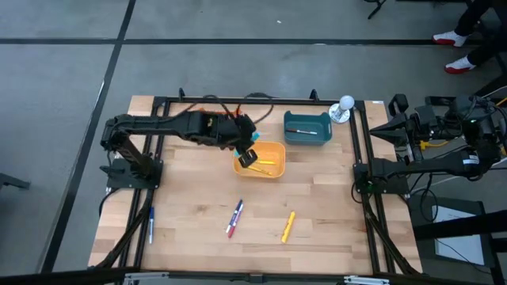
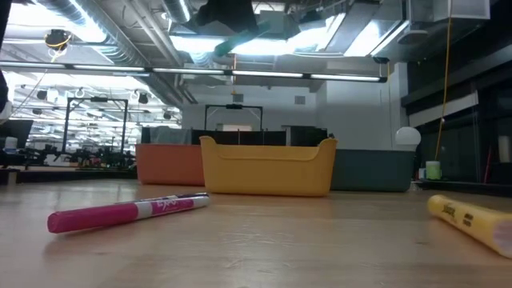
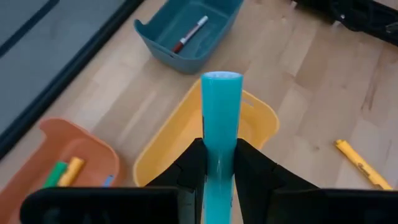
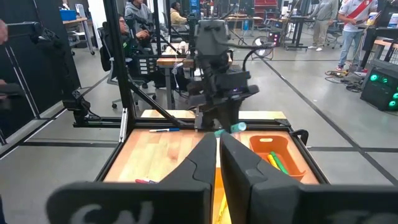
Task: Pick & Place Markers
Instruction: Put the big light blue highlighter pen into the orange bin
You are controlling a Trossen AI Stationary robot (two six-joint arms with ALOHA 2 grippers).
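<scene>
bins (image 1: 307, 127): 3 | markers (image 1: 287, 226): 10+ seen | arms: 2

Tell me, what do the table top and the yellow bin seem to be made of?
Table top: probably wood, matte; pale planks with visible grain and seams. Yellow bin: likely plastic, smooth with a slight sheen; one molded piece with rounded rim and corners.

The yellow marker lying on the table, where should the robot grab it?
Probably around the middle of the thick yellow marker, coming straight down from above. It lies flat on the wooden table with bare wood on both long sides, so fingers could close across its narrow width. The pink and blue markers lie apart from it, out of the way.
</scene>
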